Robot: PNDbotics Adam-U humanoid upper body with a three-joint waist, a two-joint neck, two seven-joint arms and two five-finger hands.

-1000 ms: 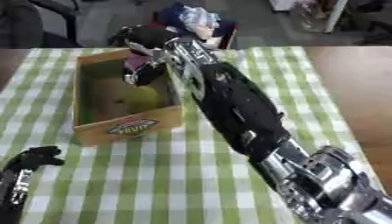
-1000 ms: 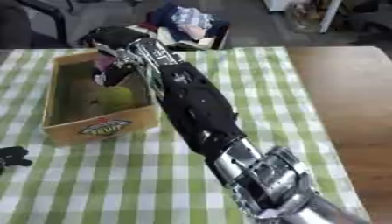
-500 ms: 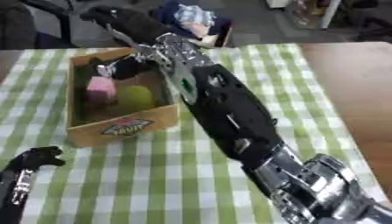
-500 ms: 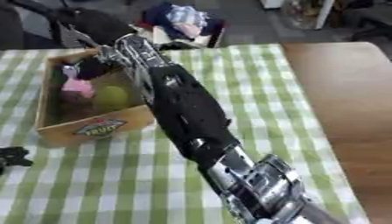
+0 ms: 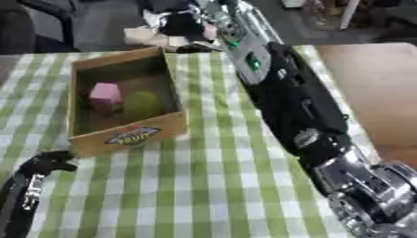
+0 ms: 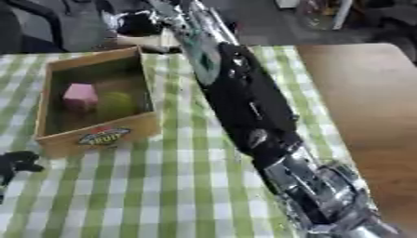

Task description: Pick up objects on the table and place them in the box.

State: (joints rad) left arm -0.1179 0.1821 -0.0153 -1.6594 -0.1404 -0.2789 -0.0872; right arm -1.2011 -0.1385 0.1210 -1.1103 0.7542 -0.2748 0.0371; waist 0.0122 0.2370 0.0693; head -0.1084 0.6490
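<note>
At the lower left edge, the left hand (image 5: 45,162) shows as a matte black form with its fingers curled inward, holding nothing, just beside the near left corner of the box. The box (image 5: 155,132) is a shallow rectangular tray of pale wood with thin upright walls and a diamond-shaped printed label on its front face; it rests on the tablecloth (image 5: 195,195), a soft fabric in a green and white check pattern. Inside the box, against its left half, lies a pink block (image 5: 104,93) with faceted, angular sides, and touching it on the right sits a green ball (image 5: 143,103) with a dull, rounded surface. To the right of the box, the right arm (image 5: 297,107) crosses the scene diagonally: glossy black shells along its upper part, bright silver metal joints near the lower right corner. It extends toward the far edge of the table, where the right hand is visible. Bare brown wooden tabletop (image 5: 374,88) shows at the right.
</note>
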